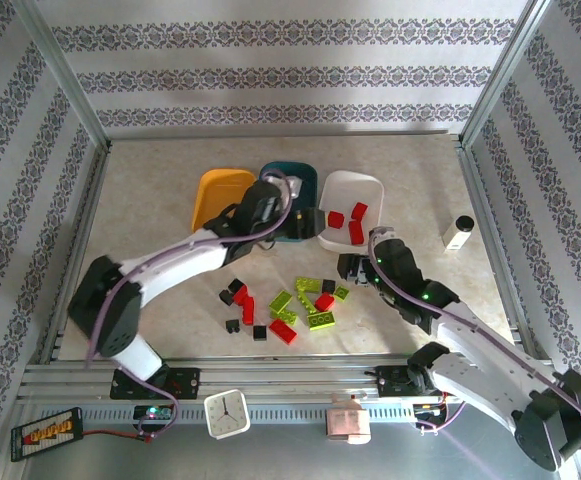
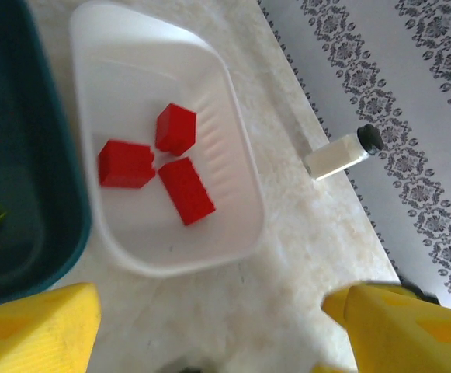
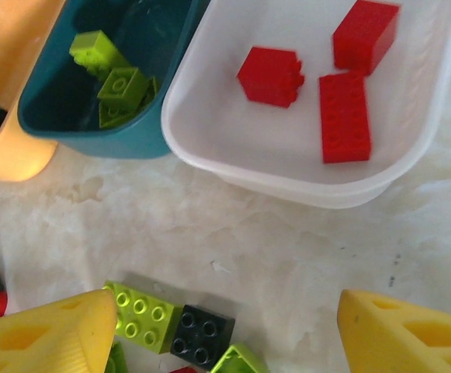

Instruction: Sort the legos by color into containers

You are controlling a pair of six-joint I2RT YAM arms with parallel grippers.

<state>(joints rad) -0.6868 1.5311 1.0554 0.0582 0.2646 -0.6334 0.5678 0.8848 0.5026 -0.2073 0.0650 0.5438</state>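
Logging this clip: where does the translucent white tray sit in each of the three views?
Top external: the white tray is right of centre, just right of the teal tray.
Left wrist: white tray at upper left-centre, teal tray along the left edge.
Right wrist: white tray at upper right, teal tray to its left.
Shared landmark: the three red bricks lying in it.

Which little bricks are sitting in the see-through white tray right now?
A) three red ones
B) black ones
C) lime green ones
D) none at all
A: three red studded plastic bricks lie in the translucent white plastic tray, while the lime green bricks sit in the dark teal tray.
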